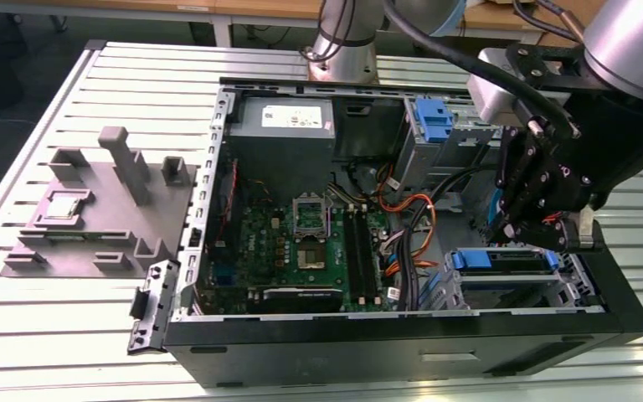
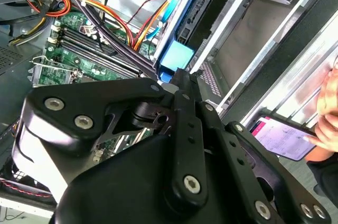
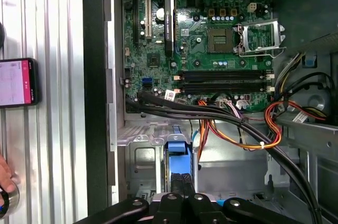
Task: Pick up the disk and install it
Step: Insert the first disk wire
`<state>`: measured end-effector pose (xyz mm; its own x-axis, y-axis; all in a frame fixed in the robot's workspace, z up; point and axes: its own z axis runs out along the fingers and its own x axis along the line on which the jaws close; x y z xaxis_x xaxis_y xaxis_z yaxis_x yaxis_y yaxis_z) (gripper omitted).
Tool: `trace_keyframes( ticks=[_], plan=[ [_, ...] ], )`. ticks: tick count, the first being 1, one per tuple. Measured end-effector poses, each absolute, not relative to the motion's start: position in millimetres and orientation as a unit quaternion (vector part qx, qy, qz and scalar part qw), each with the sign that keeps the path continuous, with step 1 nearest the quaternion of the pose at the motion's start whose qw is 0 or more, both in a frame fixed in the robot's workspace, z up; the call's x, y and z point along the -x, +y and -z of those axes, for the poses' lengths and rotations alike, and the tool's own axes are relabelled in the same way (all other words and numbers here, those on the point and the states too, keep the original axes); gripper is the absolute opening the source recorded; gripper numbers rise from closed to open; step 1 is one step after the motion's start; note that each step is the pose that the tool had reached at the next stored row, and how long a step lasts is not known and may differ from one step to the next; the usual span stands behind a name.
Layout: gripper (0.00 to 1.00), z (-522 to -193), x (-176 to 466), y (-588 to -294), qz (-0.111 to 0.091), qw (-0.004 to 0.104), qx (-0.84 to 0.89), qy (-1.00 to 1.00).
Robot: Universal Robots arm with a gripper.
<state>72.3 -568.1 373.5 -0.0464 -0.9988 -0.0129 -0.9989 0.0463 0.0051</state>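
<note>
The disk (image 1: 501,259) stands on edge in the drive cage at the front corner of the open computer case (image 1: 411,331), on the exterior view's right. Its blue frame faces up. My gripper (image 1: 526,241) hangs right over it. In both wrist views the black fingers are pressed together, and their tips rest against the end of the blue frame (image 3: 177,152) rather than around it. The gripper (image 3: 182,182) sits at that frame's near end in the first wrist view. In the second wrist view the gripper (image 2: 179,76) touches the blue tab of the disk (image 2: 177,55).
Orange and black cables (image 3: 232,129) run beside the cage, next to the motherboard (image 1: 299,243). A second blue bracket (image 1: 434,117) stands at the back of the case. A grey fixture (image 1: 98,209) lies on the slatted table. A hand (image 2: 330,102) holds a phone (image 2: 280,137) beside the case.
</note>
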Motion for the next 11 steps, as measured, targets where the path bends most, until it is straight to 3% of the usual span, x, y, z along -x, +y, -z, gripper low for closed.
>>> trace_keyframes(
  ticks=[11],
  plan=[
    [0.1,-372.2,-72.4,-568.0,-0.006,0.003,0.691,0.723]
  ],
)
